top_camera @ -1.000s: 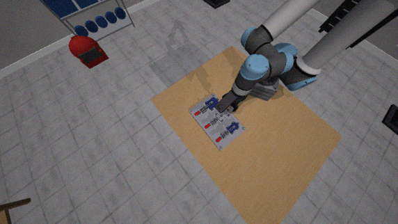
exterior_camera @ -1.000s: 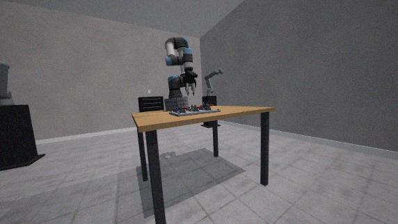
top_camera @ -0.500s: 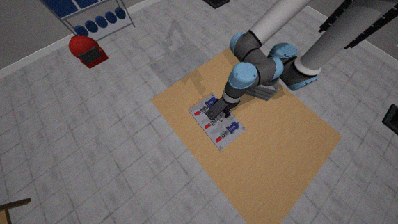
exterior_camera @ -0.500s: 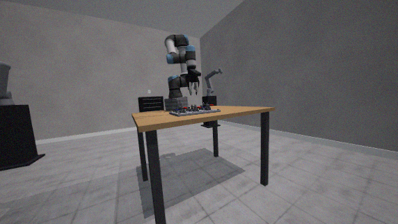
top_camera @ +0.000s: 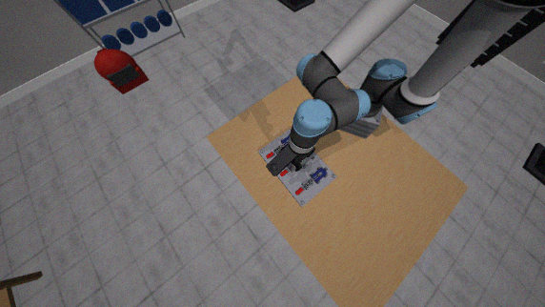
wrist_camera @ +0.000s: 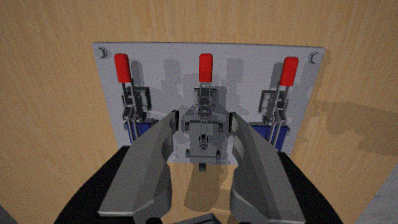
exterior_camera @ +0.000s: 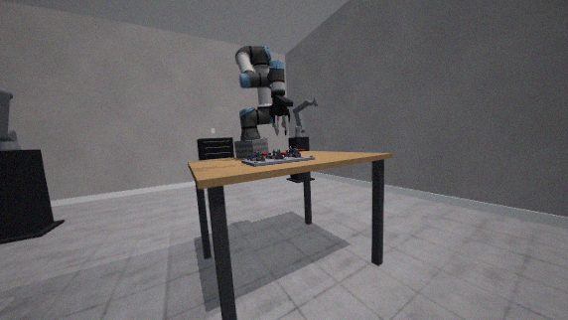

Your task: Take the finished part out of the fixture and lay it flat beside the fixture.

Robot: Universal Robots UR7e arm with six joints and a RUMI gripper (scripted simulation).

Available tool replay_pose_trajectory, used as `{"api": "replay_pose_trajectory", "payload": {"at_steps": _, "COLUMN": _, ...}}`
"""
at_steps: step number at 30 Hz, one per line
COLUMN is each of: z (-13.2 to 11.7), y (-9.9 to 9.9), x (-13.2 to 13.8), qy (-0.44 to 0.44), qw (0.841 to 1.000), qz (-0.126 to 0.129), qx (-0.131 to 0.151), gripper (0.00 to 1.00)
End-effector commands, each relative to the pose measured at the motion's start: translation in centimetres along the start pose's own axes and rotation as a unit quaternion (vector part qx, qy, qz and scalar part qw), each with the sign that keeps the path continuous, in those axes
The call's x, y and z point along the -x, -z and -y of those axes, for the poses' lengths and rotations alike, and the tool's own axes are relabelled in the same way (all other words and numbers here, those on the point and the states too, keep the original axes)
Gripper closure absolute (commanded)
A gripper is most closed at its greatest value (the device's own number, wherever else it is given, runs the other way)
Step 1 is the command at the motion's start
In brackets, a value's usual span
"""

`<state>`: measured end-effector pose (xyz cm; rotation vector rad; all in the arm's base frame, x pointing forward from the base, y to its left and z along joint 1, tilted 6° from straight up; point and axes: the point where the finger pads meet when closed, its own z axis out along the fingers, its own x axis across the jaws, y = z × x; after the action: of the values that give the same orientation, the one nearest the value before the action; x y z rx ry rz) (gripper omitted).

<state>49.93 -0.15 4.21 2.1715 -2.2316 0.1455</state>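
Tool parted, grasping nothing, and the middle grey part sits roughly below it, near the worktop's left edge from the top!

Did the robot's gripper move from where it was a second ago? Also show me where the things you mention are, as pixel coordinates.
Yes. In the top view, the gripper [top_camera: 296, 164] [exterior_camera: 281, 133] [wrist_camera: 204, 112] has moved from the fixture's [top_camera: 316, 193] [exterior_camera: 278, 161] [wrist_camera: 165, 52] edge to over its middle, toward the red handles [top_camera: 284, 173] [wrist_camera: 205, 68].
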Motion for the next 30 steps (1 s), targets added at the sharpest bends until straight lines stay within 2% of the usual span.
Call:
{"api": "replay_pose_trajectory", "payload": {"at_steps": 1, "z": 1.2, "y": 0.0, "x": 0.0, "qy": 0.0, "qw": 1.0, "qz": 0.0, "qx": 0.0, "gripper": 0.72}}
{"api": "replay_pose_trajectory", "payload": {"at_steps": 16, "z": 1.5, "y": -0.5, "x": 0.0, "qy": 0.0, "qw": 1.0, "qz": 0.0, "qx": 0.0, "gripper": 0.72}}
{"api": "replay_pose_trajectory", "payload": {"at_steps": 30, "z": 1.5, "y": -5.1, "x": 0.0, "qy": 0.0, "qw": 1.0, "qz": 0.0, "qx": 0.0, "gripper": 0.72}}
